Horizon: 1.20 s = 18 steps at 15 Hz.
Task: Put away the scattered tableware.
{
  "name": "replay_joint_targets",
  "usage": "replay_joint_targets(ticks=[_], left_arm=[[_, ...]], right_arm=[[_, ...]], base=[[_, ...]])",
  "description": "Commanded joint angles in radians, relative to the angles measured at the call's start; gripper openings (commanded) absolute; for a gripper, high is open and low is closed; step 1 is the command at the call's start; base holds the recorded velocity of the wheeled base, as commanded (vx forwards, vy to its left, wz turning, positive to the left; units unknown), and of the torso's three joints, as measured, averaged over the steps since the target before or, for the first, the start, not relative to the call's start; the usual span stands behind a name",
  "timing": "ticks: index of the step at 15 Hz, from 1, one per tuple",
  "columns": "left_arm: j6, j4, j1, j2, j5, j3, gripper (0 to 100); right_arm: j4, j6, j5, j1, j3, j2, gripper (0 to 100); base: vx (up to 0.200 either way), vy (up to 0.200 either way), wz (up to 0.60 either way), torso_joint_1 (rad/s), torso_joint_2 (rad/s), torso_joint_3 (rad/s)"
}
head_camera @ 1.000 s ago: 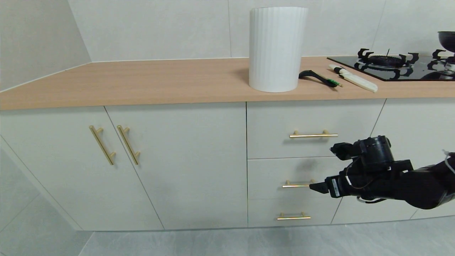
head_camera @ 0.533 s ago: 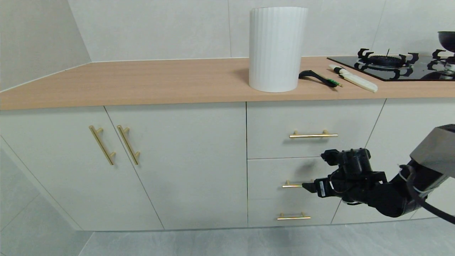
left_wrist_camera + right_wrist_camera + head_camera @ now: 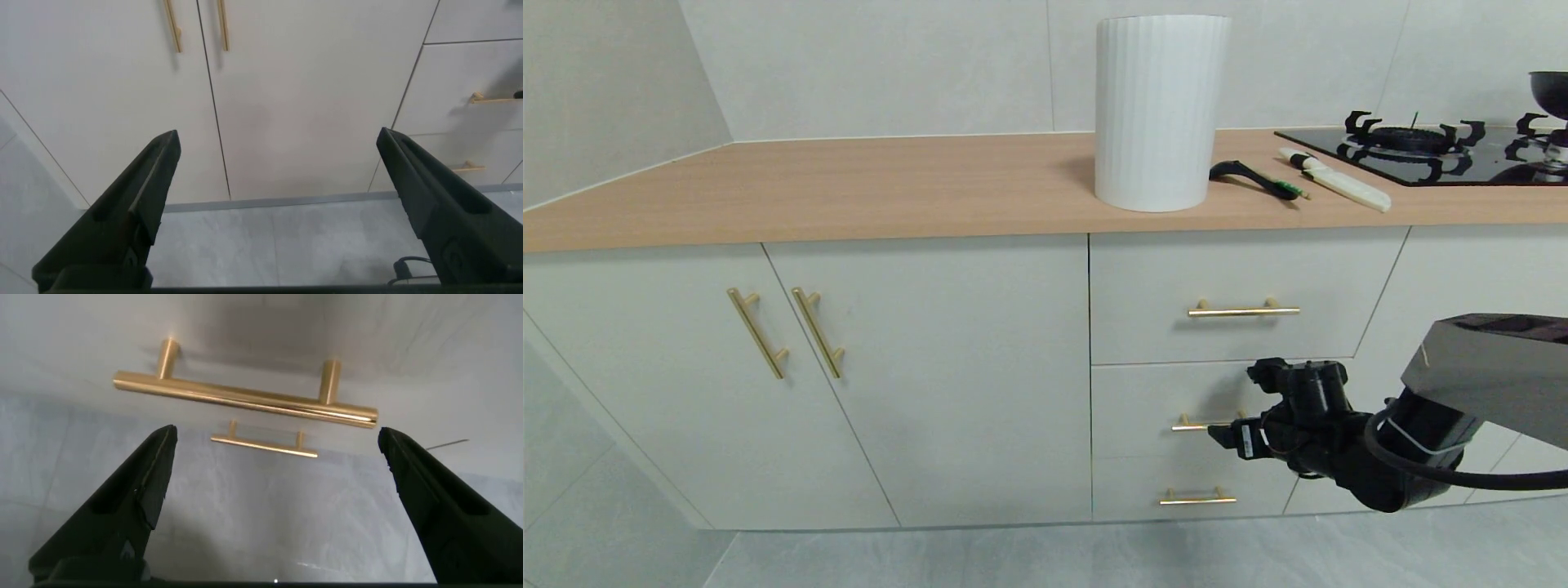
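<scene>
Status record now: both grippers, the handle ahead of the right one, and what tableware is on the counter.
right gripper: open, fingers either side of the middle drawer handle, not yet closed on it
left gripper: open, low, facing the cabinet doors
middle drawer: looks shut
countertop: black utensil and white knife, beside the white ribbed container

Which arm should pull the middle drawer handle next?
Right. The right gripper sits just off the middle drawer handle, fingers open and facing it. The left gripper faces the cabinet doors, farther away.
</scene>
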Motion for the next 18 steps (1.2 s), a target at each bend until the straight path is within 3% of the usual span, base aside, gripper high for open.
replay_joint_targets(ticks=[1,10,18], left_arm=[[0.000,0.000,0.000,0.000,0.000,0.000,100],[0.000,0.000,0.000,0.000,0.000,0.000,100],[0.000,0.000,0.000,0.000,-0.001,0.000,100]], right_arm=[[-0.003,0.001,-0.001,0.000,-0.022,0.031,100],[-0.067,0.043,-0.082,0.000,-0.109,0.121,100],[-0.060,0.037,-0.088,0.002,-0.106,0.133,100]], base=[[0.000,0.000,0.00,0.000,0.00,0.000],[0.000,0.000,0.00,0.000,0.00,0.000],[0.000,0.000,0.00,0.000,0.00,0.000]])
